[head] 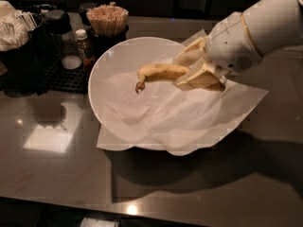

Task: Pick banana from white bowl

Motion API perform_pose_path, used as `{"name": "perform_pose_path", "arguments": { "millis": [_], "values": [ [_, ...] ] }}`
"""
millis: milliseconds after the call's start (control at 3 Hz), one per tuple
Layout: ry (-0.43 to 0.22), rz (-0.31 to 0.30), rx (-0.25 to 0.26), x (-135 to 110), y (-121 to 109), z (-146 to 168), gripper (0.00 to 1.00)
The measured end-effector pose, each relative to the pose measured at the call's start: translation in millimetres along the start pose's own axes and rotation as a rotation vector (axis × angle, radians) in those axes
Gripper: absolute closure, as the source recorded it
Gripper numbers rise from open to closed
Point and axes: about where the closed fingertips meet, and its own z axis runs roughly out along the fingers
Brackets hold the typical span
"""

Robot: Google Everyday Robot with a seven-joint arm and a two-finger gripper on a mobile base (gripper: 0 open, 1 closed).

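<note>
**Got the banana pinched over the white bowl**

Looking at the gripper (pixel 181 73) poking in from the right on a chunky white arm (pixel 265 27), rising over the right half of the white bowl (pixel 116 56). Clamps the right end of the banana (pixel 158 72) between two pale blocky fingers (pixel 201 78), one on the far side and one on the near side, with no more gap between the jaws than the fruit's own thickness. Leaves the rest of the banana sticking out to the left, pretty much level, brown stem end drooping down over the middle of the bowl. Can't tell for sure whether that stem tip touches the crinkled paper liner (pixel 189 122) or hangs just above it. Also spotting that liner spilling over the bowl's near and right rim onto a dark shiny countertop (pixel 57 174). Off to the far left: a cup of wooden stir sticks (pixel 107 19), a small white-capped bottle (pixel 83 45) just beside the bowl's rim, and a black caddy (pixel 28 56) stuffed with white packets.
</note>
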Motion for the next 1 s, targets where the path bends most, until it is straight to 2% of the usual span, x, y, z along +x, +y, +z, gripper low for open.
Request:
{"name": "perform_pose_path", "arguments": {
  "millis": [333,667,1000],
  "values": [
    [-0.003,-0.157,-0.004,-36.8,-0.3,-20.8,1.00],
    [-0.005,-0.238,0.027,-60.3,5.0,-42.8,1.00],
    [-0.005,-0.238,0.027,-60.3,5.0,-42.8,1.00]
  ]
}}
